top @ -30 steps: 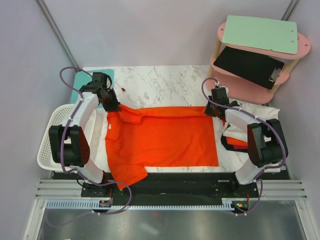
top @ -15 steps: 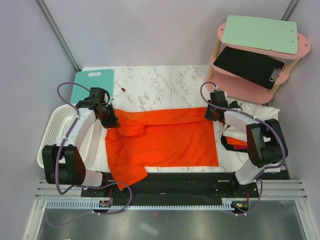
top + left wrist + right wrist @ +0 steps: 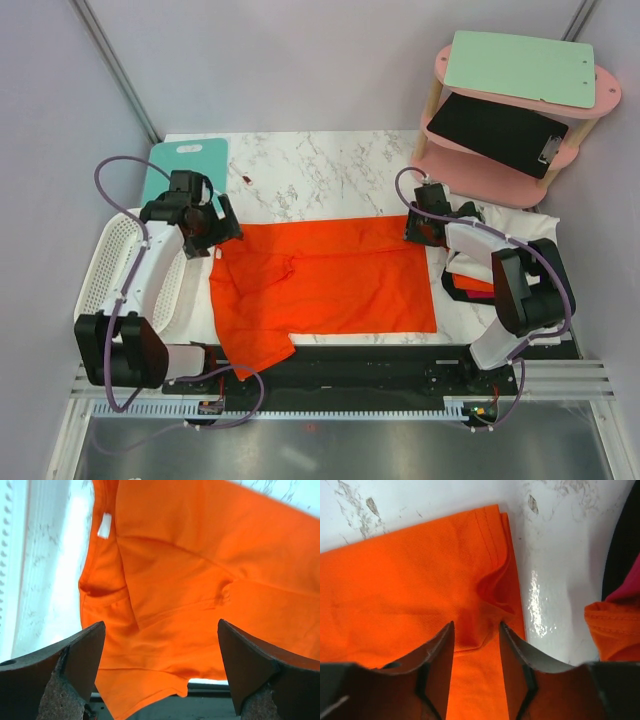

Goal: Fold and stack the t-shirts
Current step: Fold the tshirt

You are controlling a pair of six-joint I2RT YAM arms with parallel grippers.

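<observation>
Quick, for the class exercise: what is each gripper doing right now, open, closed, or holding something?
Left gripper: wide open, empty, above the orange t-shirt.
Right gripper: partly open over that shirt's corner, gripping nothing.

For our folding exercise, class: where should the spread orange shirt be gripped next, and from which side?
Probably the near sleeve, at its free hem, coming from the near left. It alone sticks out from the shirt and laps over the near edge of the table, so a finger could slip beneath.
</observation>
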